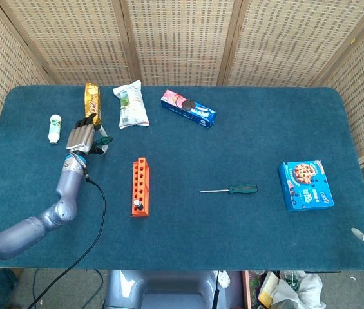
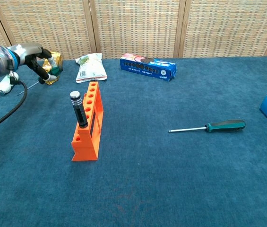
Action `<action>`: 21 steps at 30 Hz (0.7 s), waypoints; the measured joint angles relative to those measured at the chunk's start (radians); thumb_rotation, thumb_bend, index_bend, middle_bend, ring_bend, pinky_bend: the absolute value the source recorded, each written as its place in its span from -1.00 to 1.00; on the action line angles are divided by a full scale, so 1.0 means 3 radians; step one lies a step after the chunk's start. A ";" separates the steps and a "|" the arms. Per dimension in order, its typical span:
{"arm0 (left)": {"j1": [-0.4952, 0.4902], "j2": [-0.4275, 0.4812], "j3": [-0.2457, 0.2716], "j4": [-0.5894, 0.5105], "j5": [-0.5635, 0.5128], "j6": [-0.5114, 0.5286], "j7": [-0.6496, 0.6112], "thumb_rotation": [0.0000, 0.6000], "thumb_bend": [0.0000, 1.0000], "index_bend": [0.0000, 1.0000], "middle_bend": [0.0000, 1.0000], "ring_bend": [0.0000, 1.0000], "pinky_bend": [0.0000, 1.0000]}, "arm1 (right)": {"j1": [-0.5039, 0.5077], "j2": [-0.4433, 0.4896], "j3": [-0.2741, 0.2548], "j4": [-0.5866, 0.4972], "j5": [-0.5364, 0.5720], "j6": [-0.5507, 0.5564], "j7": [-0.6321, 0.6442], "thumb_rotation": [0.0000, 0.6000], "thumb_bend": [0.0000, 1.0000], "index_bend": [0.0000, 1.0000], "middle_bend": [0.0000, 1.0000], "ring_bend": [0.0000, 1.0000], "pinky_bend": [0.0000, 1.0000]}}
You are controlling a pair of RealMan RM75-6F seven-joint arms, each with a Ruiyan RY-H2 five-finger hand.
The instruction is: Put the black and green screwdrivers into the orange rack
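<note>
My left hand holds a small green-handled screwdriver lifted above the table's left side, left of and beyond the orange rack. The rack stands upright with a black screwdriver in its second-nearest hole. A second green screwdriver lies flat on the cloth to the rack's right, handle pointing right. My right hand appears only partly, at the right edge of the head view.
Along the back lie a gold snack bag, a white snack bag and a blue biscuit box. A white bottle lies far left. A blue cookie box sits at the right.
</note>
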 measured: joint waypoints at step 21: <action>0.0695 0.1012 -0.0400 -0.1922 0.0784 0.0101 -0.1949 1.00 0.34 0.41 -1.00 -1.00 -1.00 | -0.0004 0.0010 -0.0028 -0.0020 -0.0079 0.0023 0.0022 1.00 -1.00 -1.00 -1.00 -1.00 -1.00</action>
